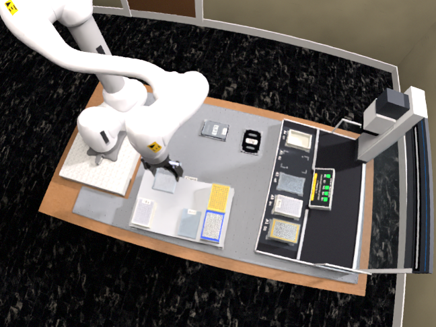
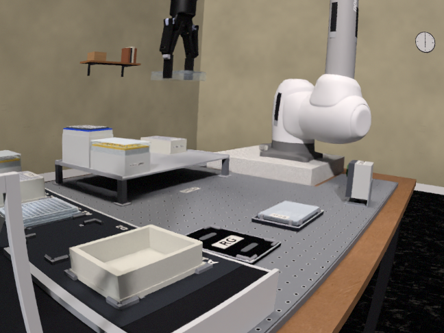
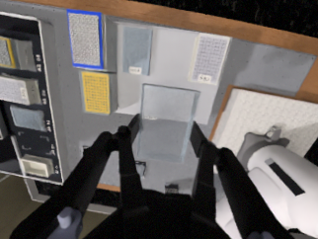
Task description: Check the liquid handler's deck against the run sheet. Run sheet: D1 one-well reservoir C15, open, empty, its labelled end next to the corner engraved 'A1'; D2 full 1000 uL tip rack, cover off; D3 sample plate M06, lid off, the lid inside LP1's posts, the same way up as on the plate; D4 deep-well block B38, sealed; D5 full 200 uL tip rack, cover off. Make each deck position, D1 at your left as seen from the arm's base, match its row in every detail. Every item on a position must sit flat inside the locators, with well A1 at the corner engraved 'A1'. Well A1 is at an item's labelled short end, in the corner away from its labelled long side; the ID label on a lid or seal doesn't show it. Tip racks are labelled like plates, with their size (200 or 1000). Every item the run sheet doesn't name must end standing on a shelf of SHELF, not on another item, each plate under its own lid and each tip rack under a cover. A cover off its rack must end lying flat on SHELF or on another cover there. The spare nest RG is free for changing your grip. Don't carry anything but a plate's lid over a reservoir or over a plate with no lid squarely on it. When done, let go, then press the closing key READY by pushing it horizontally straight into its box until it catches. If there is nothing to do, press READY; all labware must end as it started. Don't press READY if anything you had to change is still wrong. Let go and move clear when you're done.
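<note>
My gripper [image 1: 165, 173] is shut on a thin clear cover [image 1: 164, 181] and holds it level, high above the near end of the raised shelf [image 1: 183, 207]. In the exterior view the gripper [image 2: 178, 70] and the cover [image 2: 178, 75] hang far above the shelf [image 2: 143, 164]. In the wrist view the cover [image 3: 165, 120] sits between my fingers. The shelf carries a white plate [image 1: 143, 212], a blue-grey plate [image 1: 189, 223], a blue-rimmed tip rack [image 1: 213, 225] and a yellow tip rack [image 1: 218, 196].
The deck holds an open reservoir [image 1: 298, 138], one bare position [image 1: 294, 161], a plate [image 1: 291, 184], a white block [image 1: 288, 206] and a yellow-rimmed rack [image 1: 284, 230]. A lid [image 1: 214, 130] lies in a nest beside the RG nest [image 1: 251, 144]. A white box [image 2: 360, 181] stands near the arm's base.
</note>
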Controlling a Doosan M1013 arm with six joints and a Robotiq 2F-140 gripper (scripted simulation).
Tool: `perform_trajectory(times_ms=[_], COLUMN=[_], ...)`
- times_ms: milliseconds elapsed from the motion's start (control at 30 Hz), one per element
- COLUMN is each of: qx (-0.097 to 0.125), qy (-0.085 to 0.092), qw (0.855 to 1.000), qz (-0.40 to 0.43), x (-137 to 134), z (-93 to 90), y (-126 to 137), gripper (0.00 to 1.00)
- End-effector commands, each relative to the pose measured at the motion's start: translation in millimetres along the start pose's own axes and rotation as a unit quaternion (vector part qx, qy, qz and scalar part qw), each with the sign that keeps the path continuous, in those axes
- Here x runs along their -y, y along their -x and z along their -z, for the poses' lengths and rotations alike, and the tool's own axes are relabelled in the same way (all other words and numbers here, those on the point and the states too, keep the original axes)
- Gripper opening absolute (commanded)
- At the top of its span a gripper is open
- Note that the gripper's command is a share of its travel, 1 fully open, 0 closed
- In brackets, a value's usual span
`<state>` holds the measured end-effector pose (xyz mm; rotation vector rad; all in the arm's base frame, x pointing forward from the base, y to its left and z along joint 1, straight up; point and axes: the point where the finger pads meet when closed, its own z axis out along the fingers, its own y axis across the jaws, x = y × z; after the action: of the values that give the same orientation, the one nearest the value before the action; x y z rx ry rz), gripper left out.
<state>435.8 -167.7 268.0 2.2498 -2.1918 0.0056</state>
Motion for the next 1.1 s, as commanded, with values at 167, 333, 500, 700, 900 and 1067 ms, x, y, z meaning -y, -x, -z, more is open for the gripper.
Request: perform_trajectory(times_ms=[167,333,500,700,900,1067], qx=[0.000,0.000,0.000,0.000,0.000,0.000], qy=[-0.001,-0.001,-0.001,-0.001,-0.001,-0.001], qw=[1.000,1.000,1.000,1.000,1.000,1.000], qz=[0.000,0.000,0.000,0.000,0.000,0.000], x=[0,0,0,0,0,0], z=[0.5,0.5,0.5,-2.7,-9.4,-17.7], y=[0,0,0,0,0,0], gripper=[0.10,0.10,0.10,0.10,0.10,0.10])
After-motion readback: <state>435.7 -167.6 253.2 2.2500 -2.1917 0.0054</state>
